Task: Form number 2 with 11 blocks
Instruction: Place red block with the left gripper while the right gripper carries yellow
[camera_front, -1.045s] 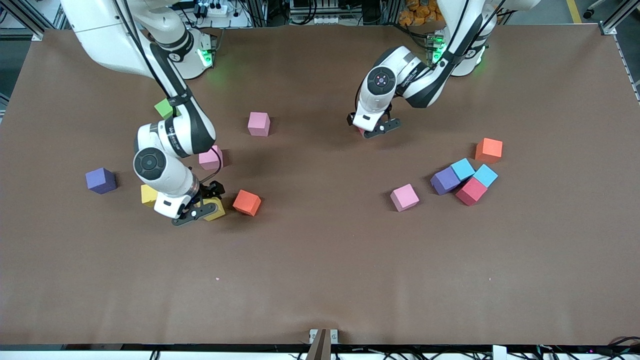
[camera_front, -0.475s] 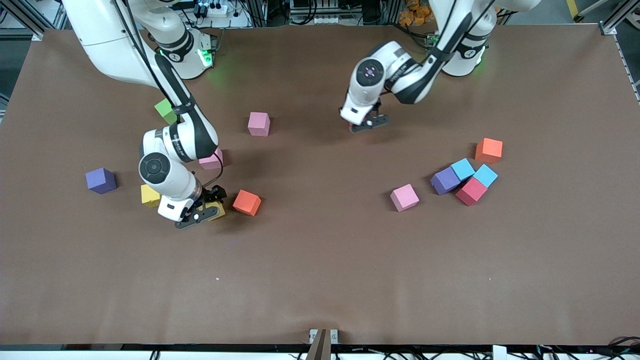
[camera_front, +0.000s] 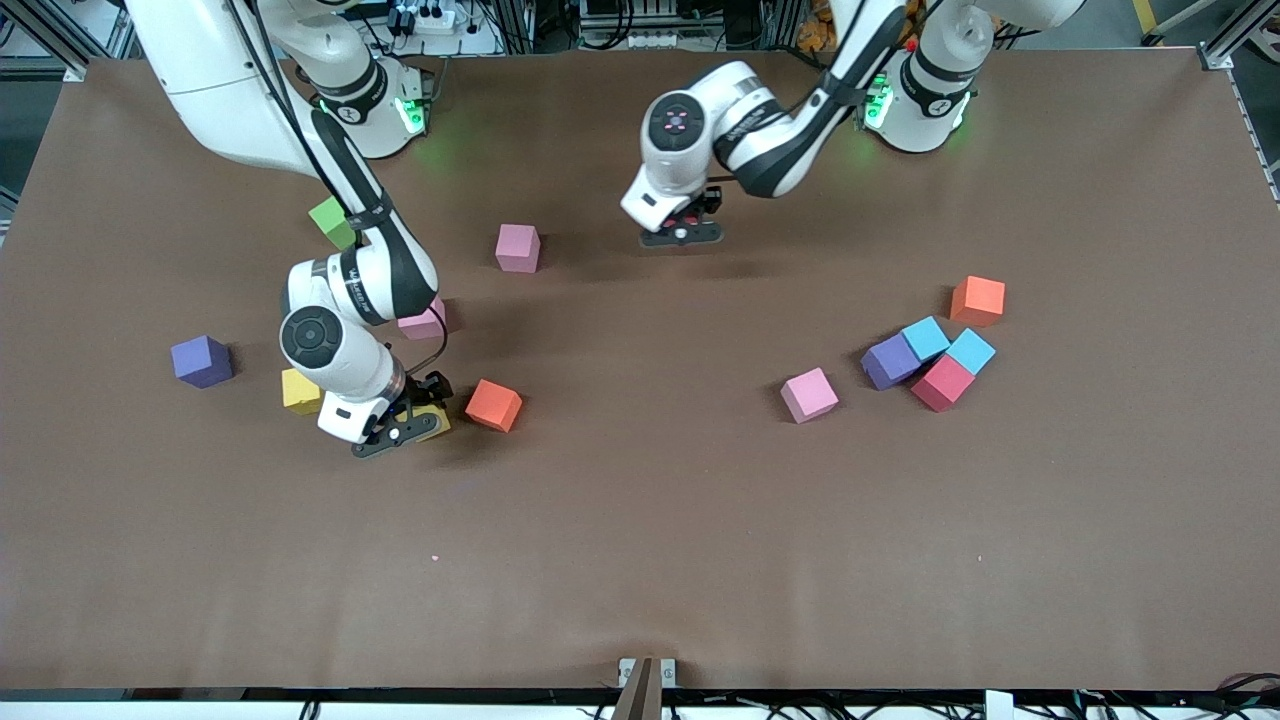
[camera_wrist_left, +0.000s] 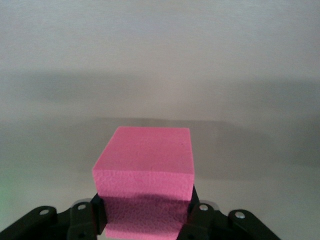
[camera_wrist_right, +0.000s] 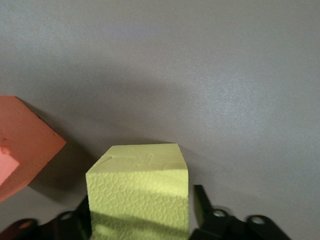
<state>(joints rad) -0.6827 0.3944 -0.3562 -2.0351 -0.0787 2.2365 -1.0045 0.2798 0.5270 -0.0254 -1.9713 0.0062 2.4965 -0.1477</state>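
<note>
My left gripper (camera_front: 682, 228) hangs over the table near the bases, shut on a deep pink block (camera_wrist_left: 145, 155) with a finger pressed to each side. My right gripper (camera_front: 410, 425) is down at the table with its jaws around a yellow block (camera_front: 437, 418) (camera_wrist_right: 137, 180). One finger (camera_wrist_right: 201, 200) still stands a little off that block's side. An orange block (camera_front: 494, 405) (camera_wrist_right: 25, 145) lies just beside it. The other blocks lie scattered, and no number 2 is in view.
Near my right arm are a yellow block (camera_front: 298, 390), purple block (camera_front: 201, 360), two pink blocks (camera_front: 425, 320) (camera_front: 517, 247) and a green cube (camera_front: 331, 220). Toward the left arm's end are pink (camera_front: 808, 394), purple (camera_front: 889, 361), two blue (camera_front: 925, 337) (camera_front: 971, 350), red (camera_front: 941, 383) and orange (camera_front: 978, 300) blocks.
My left gripper shut on the pink block, lifted it and carried it toward the right arm's end. My right gripper's jaws have narrowed around the yellow block.
</note>
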